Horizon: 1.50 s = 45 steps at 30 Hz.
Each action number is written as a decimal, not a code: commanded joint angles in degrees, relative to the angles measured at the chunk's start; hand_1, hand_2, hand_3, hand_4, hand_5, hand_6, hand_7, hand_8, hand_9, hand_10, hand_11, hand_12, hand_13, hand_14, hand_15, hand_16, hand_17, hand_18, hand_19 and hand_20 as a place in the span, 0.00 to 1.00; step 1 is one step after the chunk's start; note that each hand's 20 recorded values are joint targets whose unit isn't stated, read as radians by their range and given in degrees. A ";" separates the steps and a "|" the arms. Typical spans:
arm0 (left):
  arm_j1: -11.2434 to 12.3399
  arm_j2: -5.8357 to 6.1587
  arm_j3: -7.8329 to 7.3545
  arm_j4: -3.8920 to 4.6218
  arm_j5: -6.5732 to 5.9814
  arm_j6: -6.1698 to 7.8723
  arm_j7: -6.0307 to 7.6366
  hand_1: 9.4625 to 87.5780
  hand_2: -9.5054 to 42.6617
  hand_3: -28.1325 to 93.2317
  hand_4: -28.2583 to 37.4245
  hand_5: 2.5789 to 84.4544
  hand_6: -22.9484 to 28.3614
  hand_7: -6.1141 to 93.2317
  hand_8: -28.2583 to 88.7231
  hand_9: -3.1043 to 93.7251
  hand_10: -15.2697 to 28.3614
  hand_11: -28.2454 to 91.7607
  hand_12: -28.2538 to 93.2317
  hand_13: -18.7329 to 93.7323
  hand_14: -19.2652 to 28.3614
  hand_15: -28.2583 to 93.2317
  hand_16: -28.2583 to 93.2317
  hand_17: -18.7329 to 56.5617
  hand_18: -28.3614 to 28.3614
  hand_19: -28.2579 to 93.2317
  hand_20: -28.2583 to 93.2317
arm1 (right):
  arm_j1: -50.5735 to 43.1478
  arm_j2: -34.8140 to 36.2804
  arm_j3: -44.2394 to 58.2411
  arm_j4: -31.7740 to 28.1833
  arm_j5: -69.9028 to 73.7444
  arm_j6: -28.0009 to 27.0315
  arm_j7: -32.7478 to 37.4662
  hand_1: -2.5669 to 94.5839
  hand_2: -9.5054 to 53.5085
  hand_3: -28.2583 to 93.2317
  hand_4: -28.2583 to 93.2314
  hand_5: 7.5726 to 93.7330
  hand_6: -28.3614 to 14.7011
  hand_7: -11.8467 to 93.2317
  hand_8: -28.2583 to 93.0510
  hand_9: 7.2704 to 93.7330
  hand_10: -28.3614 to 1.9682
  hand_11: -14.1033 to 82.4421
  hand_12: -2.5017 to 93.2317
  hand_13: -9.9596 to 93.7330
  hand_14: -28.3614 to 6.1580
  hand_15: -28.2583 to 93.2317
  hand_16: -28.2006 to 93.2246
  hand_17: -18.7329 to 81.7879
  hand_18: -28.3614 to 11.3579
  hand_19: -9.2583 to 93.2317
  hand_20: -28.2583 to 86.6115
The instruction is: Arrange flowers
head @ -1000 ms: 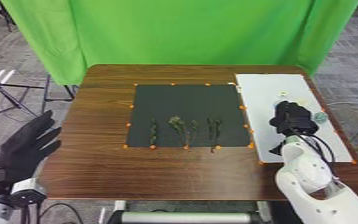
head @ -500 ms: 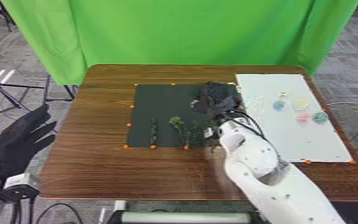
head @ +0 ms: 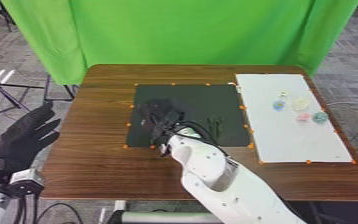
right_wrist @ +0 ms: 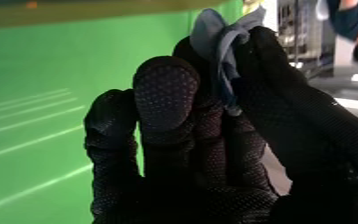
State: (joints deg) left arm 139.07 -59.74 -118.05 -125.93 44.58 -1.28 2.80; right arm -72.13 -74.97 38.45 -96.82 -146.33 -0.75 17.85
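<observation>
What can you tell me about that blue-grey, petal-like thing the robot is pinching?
The blue-grey, petal-like piece looks like thin, soft cloth or paper, perhaps an artificial bloom. Its lobes are folded and creased, fanning out past the fingertips, while a narrower part is squeezed between the thumb and fingers of the robot's right hand. That hand is over the black rectangular mat. Whether it has a stem, I can't tell.

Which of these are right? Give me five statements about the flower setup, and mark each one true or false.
1. The right hand is over the dark mat. True.
2. The right hand is empty. False: it pinches blue-grey petals.
3. Green stems lie on the dark mat. True.
4. The pink piece lies on the white sheet. True.
5. The left hand holds a stem. False: the left hand is open and empty.
</observation>
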 commanded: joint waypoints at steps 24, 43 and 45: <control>-3.41 3.21 2.00 1.37 -0.55 -0.01 -3.02 0.17 0.10 0.81 0.00 0.26 0.47 0.24 0.17 0.22 0.54 0.33 0.39 0.29 0.65 0.37 0.29 0.10 0.82 0.51 0.31 | 0.03 -6.53 -3.24 7.52 -6.43 -4.07 4.97 0.50 0.00 0.91 0.00 0.56 0.59 0.51 0.24 0.68 0.64 0.42 0.55 0.69 0.67 0.70 0.54 0.46 0.24 0.87 0.67; -2.47 2.32 1.65 1.06 -0.37 0.13 -2.36 0.17 0.11 0.81 0.00 0.26 0.47 0.24 0.17 0.22 0.55 0.33 0.39 0.29 0.64 0.38 0.29 0.10 0.81 0.51 0.31 | -0.08 -6.02 -2.13 5.72 -7.41 -7.17 4.82 0.37 0.00 0.97 0.01 0.44 0.55 0.43 0.11 0.47 0.49 0.48 0.28 0.56 0.53 0.77 0.42 0.38 0.22 0.87 0.71; -2.19 1.95 1.56 0.83 -0.26 0.28 -2.06 0.17 0.11 0.81 0.00 0.26 0.47 0.24 0.17 0.22 0.55 0.33 0.39 0.29 0.64 0.38 0.29 0.10 0.81 0.51 0.31 | -0.17 -5.73 -1.71 4.73 -6.81 -7.33 5.35 0.36 0.00 0.97 0.01 0.42 0.54 0.41 0.11 0.46 0.47 0.46 0.28 0.55 0.53 0.77 0.42 0.38 0.22 0.87 0.71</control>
State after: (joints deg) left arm 135.76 -56.71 -116.04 -124.60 44.35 -1.16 0.33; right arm -72.24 -81.01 36.00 -89.71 -152.99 -6.68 22.66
